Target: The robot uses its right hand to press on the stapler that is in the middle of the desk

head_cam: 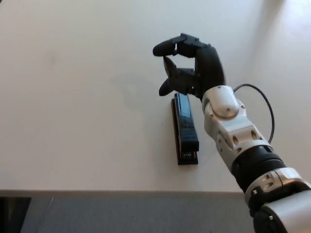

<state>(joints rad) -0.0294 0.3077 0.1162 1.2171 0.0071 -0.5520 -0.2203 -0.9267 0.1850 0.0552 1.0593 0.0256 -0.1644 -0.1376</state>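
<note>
A black stapler [184,130] lies lengthwise on the white desk [77,97], its mouth end toward the near edge. My right hand [187,69] hovers over the stapler's far end, fingers [167,47] spread apart and curled, holding nothing. Whether the thumb touches the stapler's far tip I cannot tell. The white and grey right forearm [238,141] comes in from the lower right, with a black cable looping beside it. My left hand does not show.
The desk's near edge [146,193] runs across the bottom of the picture, with grey floor below it. A dark object sits at the lower left corner under the desk.
</note>
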